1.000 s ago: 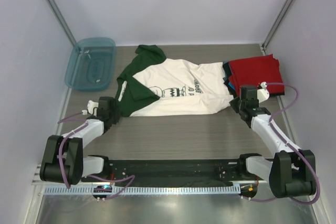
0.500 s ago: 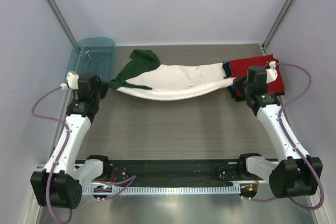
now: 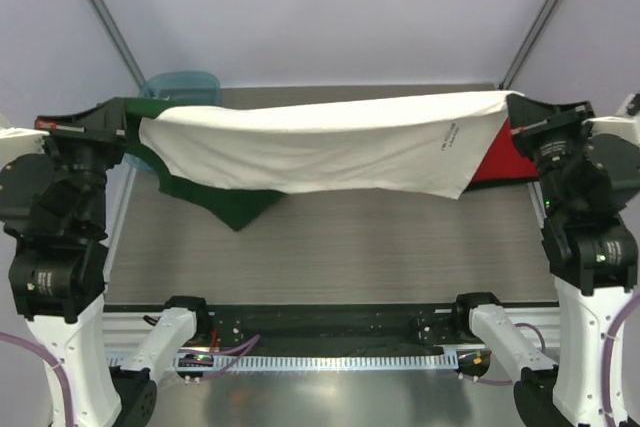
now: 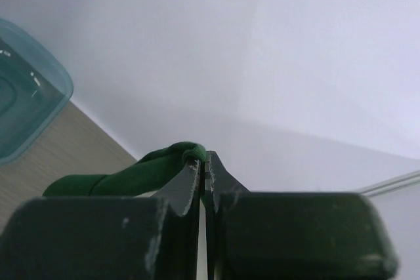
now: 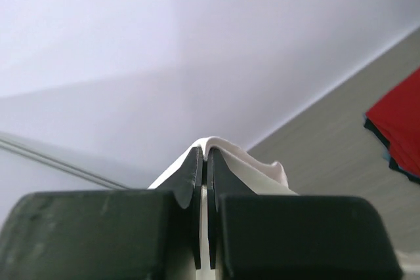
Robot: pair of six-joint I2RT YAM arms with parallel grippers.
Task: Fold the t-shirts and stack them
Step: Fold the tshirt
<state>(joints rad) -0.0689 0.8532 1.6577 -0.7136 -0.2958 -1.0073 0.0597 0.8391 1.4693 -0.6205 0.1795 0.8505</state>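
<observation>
The white t-shirt with dark green sleeves hangs stretched between both grippers, high above the table, with a green sleeve dangling at lower left. My left gripper is shut on its green sleeve end, seen as a green fold at the left wrist's fingertips. My right gripper is shut on its white hem, pinched at the tips. The folded red shirt lies on the table at right, mostly hidden behind the raised shirt; it also shows in the right wrist view. The edges of the dark and blue shirts show under the red one in the right wrist view.
The teal plastic tub sits at the back left, partly hidden behind the raised shirt; it also shows in the left wrist view. White walls close in the table on three sides. The black base rail runs along the near edge.
Both arms have risen sharply and spread apart, lifting the white shirt off the table and pulling it taut in the air. The shirt now hides most of the red stack.
</observation>
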